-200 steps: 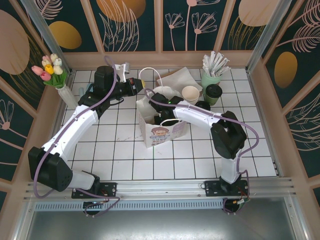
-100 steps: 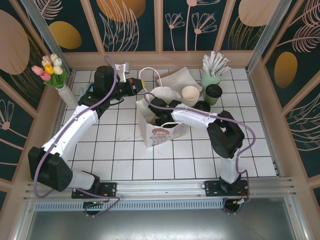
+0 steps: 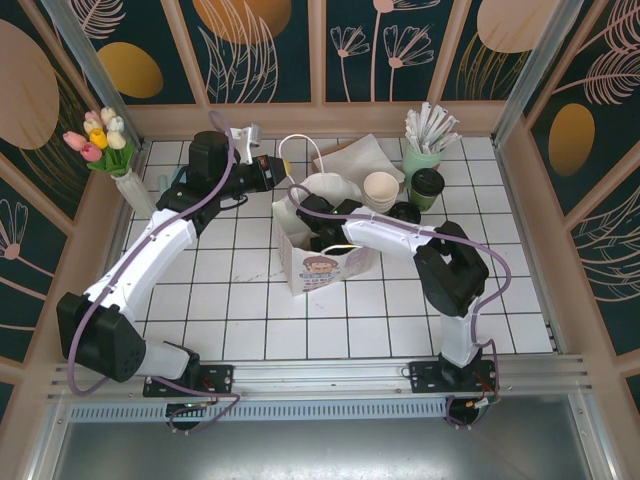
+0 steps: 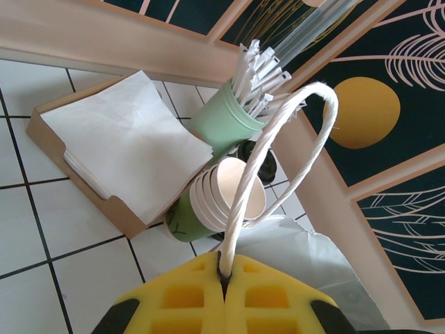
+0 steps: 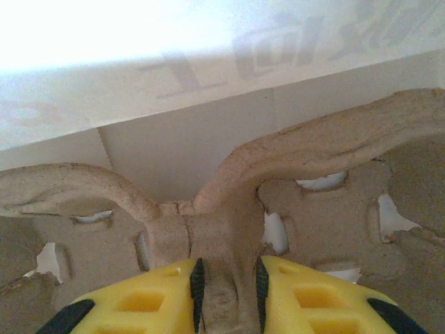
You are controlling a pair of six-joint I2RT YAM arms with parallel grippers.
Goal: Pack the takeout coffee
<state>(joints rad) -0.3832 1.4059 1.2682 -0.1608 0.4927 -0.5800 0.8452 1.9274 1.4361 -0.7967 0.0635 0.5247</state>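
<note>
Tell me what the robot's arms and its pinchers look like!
Both the left arm and the right arm are smooth white tubes with chunky black joints. A thin purple cable loops along each one. The left gripper and the right gripper have blocky yellow fingers with square hollows, black at the edges.

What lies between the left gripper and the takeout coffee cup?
In the top view, going from the left gripper toward the takeout coffee cup: first the open paper bag, then the stack of lidless paper cups.
</note>
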